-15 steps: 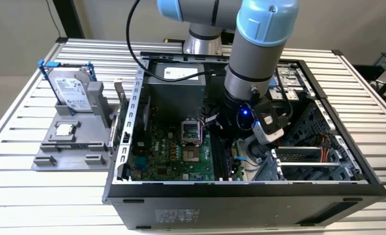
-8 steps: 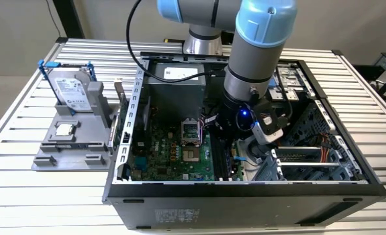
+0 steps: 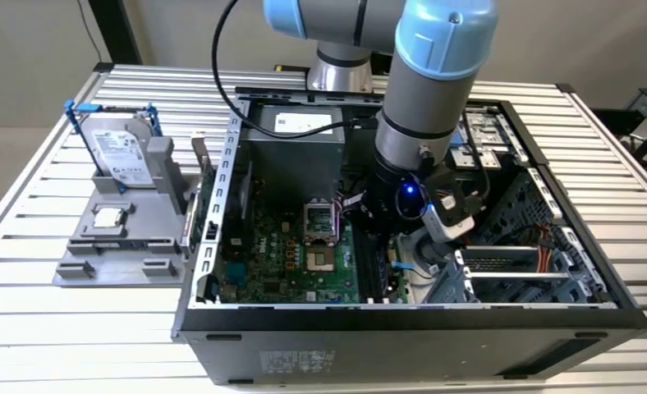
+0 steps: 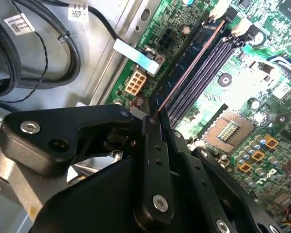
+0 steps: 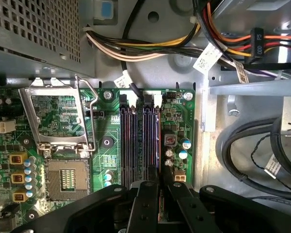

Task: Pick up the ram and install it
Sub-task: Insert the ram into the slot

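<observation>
Ram (image 4: pixel 194 60) is sitting on edge in a memory slot on the green motherboard (image 4: pixel 262 87), down inside the open computer case (image 3: pixel 411 316). My gripper (image 4: pixel 153 119) is reaching into the case and closing narrow on the near end of the stick, fingers (image 5: pixel 144 204) pinching it from both sides. Hard drive (image 3: pixel 121 148) is standing in the gray holder (image 3: pixel 116 254) outside the case, well apart

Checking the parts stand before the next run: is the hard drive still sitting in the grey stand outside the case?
Yes: in the exterior view the hard drive stands upright in the grey stand, outside the computer case.
</observation>
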`<state>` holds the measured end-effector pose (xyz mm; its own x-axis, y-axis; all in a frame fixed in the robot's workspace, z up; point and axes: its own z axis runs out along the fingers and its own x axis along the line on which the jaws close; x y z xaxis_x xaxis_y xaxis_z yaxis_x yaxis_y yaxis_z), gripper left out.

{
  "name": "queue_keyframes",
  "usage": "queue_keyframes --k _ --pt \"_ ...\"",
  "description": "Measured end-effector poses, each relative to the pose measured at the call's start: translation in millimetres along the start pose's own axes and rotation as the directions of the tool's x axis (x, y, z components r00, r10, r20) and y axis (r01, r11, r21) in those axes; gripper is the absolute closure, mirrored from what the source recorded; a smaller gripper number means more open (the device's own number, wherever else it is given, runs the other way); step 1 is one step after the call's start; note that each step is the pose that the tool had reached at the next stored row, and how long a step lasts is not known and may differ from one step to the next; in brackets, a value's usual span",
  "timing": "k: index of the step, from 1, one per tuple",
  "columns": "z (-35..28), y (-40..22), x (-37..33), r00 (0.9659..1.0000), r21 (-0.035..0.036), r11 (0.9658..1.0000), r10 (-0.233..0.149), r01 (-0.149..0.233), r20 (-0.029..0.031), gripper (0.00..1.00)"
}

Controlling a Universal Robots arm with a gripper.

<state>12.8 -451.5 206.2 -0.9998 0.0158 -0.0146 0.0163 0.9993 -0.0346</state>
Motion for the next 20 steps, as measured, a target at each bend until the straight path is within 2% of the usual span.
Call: queue_keyframes --k 2,3,5,17,18,20 --pt "0.5 0.0 0.0 1.0000 -0.0009 1.0000 0.000 0.000 0.0004 1.00" --pt "1.6 0.2 0.0 1.0000 -0.0038 1.0000 0.000 0.000 0.0012 0.00" --pt "0.3 0.1 -0.3 1.0000 -0.0014 1.0000 0.000 0.000 -0.0001 0.00" --pt "-53.9 -1.9 -1.1 1.0000 -0.0010 1.0000 0.001 -0.001 -0.0003 0.00" --pt "-57.1 -2.0 -1.2 1.0000 -0.0014 1.0000 0.001 -0.001 -0.0004 0.00" --pt "-57.6 -2.0 -1.2 1.0000 -0.0017 1.0000 0.001 -0.001 -0.0004 0.00"
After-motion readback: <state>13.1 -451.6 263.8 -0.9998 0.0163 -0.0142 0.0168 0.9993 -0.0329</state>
